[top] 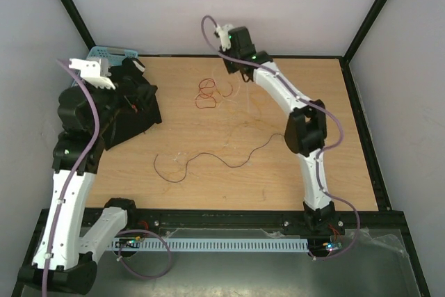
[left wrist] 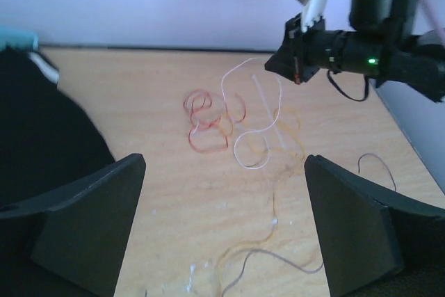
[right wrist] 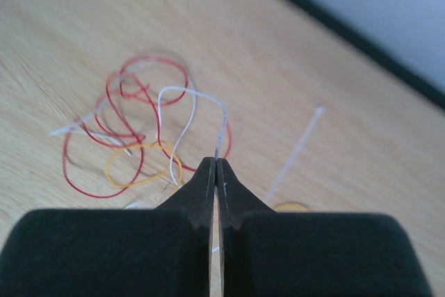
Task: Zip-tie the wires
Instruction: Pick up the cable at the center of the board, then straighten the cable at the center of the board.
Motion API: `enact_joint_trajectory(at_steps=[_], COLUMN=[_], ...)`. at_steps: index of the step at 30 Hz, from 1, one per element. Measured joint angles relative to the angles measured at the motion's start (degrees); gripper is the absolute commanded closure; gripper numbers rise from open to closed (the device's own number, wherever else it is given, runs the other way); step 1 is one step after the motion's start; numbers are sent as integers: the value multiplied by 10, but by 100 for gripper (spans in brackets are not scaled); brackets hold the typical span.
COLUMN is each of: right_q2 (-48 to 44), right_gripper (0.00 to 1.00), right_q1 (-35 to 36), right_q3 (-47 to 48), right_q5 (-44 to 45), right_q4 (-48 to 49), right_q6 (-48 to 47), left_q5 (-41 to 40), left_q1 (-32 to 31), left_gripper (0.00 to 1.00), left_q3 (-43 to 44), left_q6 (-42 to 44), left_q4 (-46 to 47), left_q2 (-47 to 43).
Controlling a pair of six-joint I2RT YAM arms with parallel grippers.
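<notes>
Right end effector (right wrist: 215, 165): fingers pressed together, pinching the white wire (right wrist: 224, 119); the strand runs from the pinch down into the tangle.
Left end effector (left wrist: 224, 165): fingers wide apart, holding nothing, over the table's (top: 313, 172) left side.
Wires (top: 207, 93): red and orange-yellow loops tangled near the middle of the far edge. A dark brown strand (top: 208, 158) lies apart, mid-table.
Zip tie (left wrist: 268, 109): flat, just beside the tangle.
Technique (judgement): pull slowly with a firm pinch — such a thin strand could slip. Bunch the strands before threading the tie.
</notes>
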Motion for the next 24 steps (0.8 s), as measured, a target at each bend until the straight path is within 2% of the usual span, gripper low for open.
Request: enact_joint_trajectory(at_steps=[6,13,17,24], right_q2=[-129,-237,-272,-343], right_gripper=[93,95,96,97], right_q1=[0,0,0,0], right_q3=[56,114,109,38], right_q5=[44,59,41,-39], right_q4=[2,20,20,9], right_q6=[-7,-14,-9,13], left_q5=[61,117,153,220], left_q1=[2,2,2,-1], left_gripper=[1,1,1,1], left_q3=[87,118,133,190], left_q6=[32,44,15,-89], left_q4=[39,69,92,130], left_q2=[69,134,153,172])
